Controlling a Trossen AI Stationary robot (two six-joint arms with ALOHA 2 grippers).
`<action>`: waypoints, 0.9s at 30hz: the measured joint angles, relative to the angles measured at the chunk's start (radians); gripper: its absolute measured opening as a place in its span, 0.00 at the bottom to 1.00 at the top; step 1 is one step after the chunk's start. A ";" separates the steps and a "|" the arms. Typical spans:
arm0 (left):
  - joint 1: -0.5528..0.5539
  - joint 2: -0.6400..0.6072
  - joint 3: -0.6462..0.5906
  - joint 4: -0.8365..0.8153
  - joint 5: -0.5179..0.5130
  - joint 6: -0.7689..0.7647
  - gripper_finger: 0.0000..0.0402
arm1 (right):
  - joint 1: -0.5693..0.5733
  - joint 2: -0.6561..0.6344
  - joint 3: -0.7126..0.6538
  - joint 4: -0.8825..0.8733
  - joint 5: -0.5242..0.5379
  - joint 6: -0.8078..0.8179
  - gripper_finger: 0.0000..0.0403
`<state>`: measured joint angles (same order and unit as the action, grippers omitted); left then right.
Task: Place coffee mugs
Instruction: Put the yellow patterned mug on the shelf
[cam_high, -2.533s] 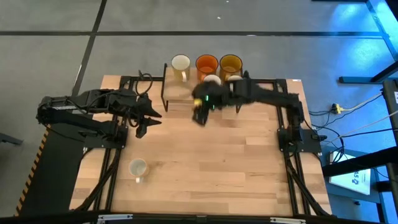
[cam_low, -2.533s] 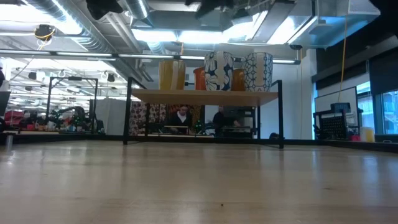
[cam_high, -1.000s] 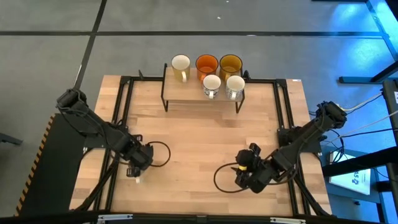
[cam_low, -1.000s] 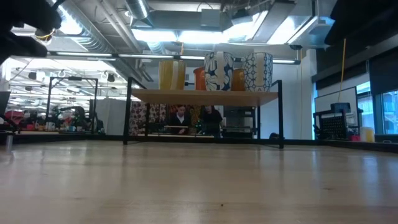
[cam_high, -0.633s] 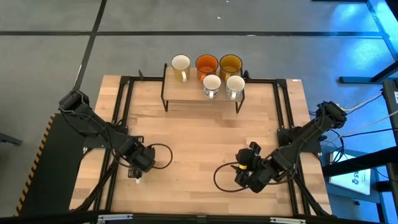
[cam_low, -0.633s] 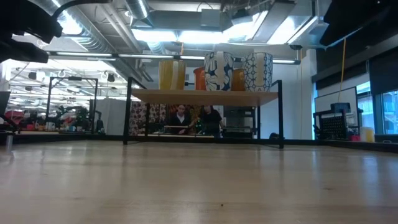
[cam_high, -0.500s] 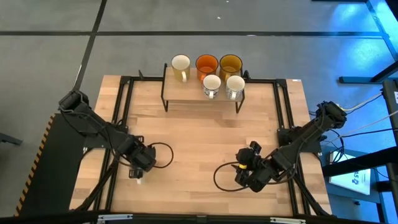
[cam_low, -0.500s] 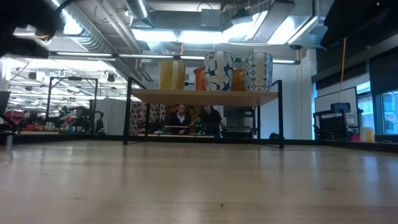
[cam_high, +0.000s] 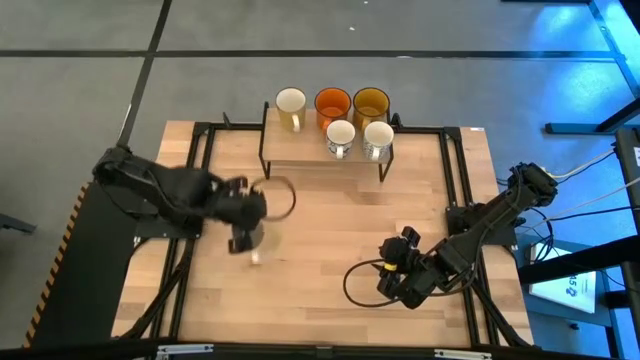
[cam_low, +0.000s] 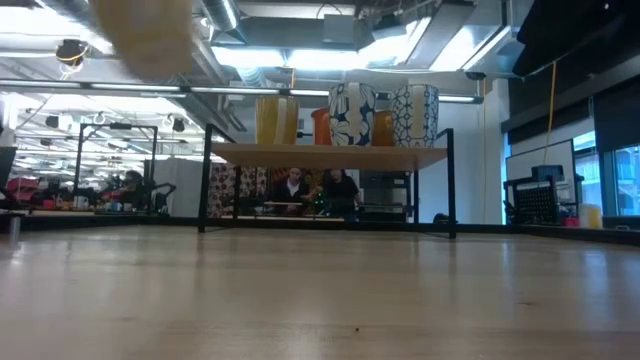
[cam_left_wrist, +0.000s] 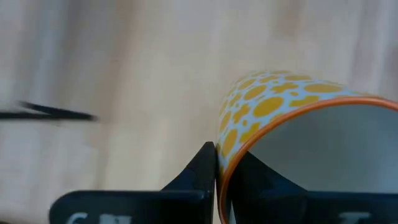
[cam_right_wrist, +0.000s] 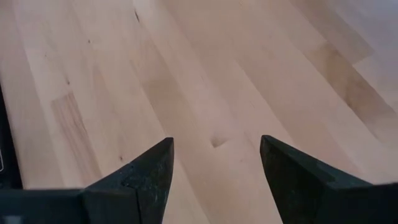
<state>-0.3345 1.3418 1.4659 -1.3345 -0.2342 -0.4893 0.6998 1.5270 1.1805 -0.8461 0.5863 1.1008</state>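
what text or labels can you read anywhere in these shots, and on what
No text can be read in any view.
Mug in the left gripper: yellow spots and an orange rim, no words.
Two front mugs on the shelf: blue patterns only.
Left gripper body: pale marks at the left wrist picture's bottom edge, cut off and blurred, unreadable.
Right gripper: nothing printed shows.

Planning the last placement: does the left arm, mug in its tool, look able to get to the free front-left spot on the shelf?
Probably yes. The left tool holds the spotted mug just short of the shelf, with bare table between and the right tool parked far off.
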 joint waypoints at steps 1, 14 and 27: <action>0.029 0.000 0.030 -0.007 -0.020 0.023 0.04 | 0.000 0.000 0.000 0.000 -0.004 0.002 0.56; 0.457 0.128 0.370 -0.114 -0.061 0.472 0.04 | -0.134 -0.016 0.001 -0.081 -0.055 0.001 0.56; 0.763 0.420 0.548 -0.186 0.024 0.746 0.04 | -0.266 -0.020 0.001 -0.123 -0.056 -0.006 0.56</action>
<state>0.4288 1.7615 2.0140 -1.5204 -0.2098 0.2570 0.4334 1.5070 1.1816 -0.9695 0.5306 1.0946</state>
